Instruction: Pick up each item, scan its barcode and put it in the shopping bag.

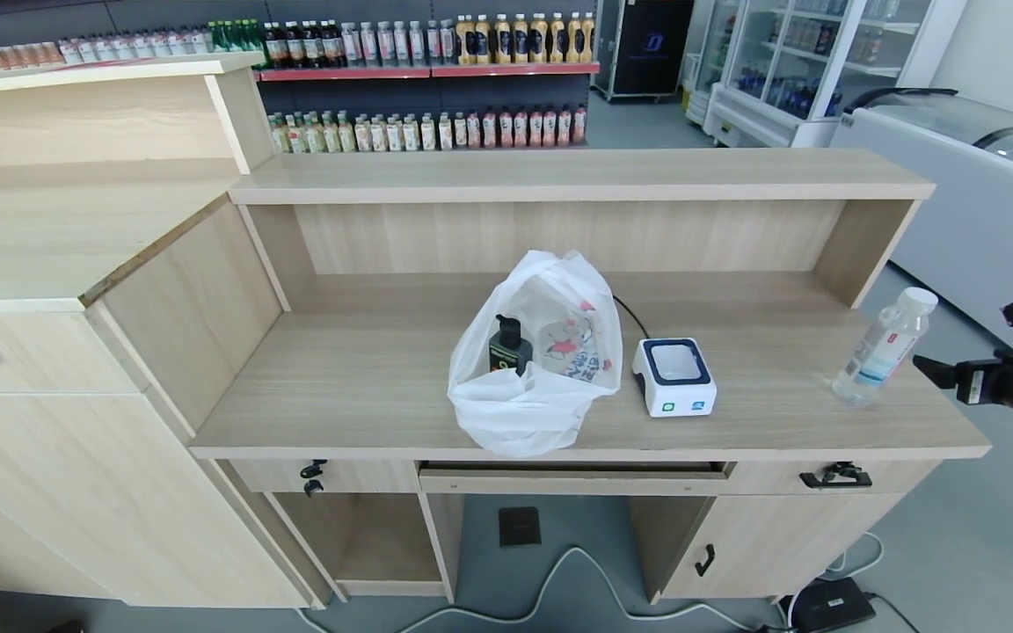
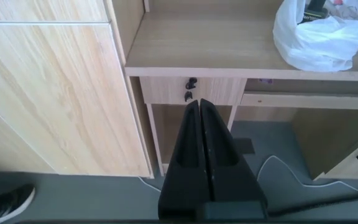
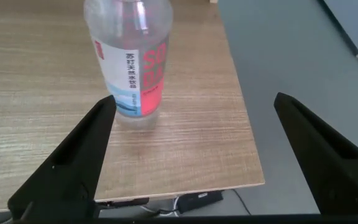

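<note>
A long wooden counter [image 1: 366, 387] with a raised back ledge. Near its middle sits a white plastic bag [image 1: 550, 352], mouth open, with a dark pump bottle [image 1: 509, 345] standing inside. Just to the right of the bag is a small white scanner [image 1: 674, 376], its window facing up.

A clear plastic water bottle [image 1: 883, 347] with a white cap and a red and blue label stands upright near the counter's right end, well apart from the scanner. It is not yet scanned or bagged.

It looks to be a light-to-middling load, heavier if full. The thin wall would likely give under a hard squeeze, and the smooth round body may slip. It is tall and narrow, so a sideways nudge could topple it. The labelled middle seems the best place to hold, with the cap and the soft shoulder left alone.

The right gripper [image 3: 194, 101] is beyond the counter's right end, at about the bottle's height and pointing at it. Its fingers are spread wide and hold nothing. The bottle stands ahead of them, untouched, nearer one finger than the other.

The left gripper [image 2: 199, 109] hangs low off the counter's front left. Its fingers are pressed together, empty, pointing toward the cabinet under the counter.
</note>
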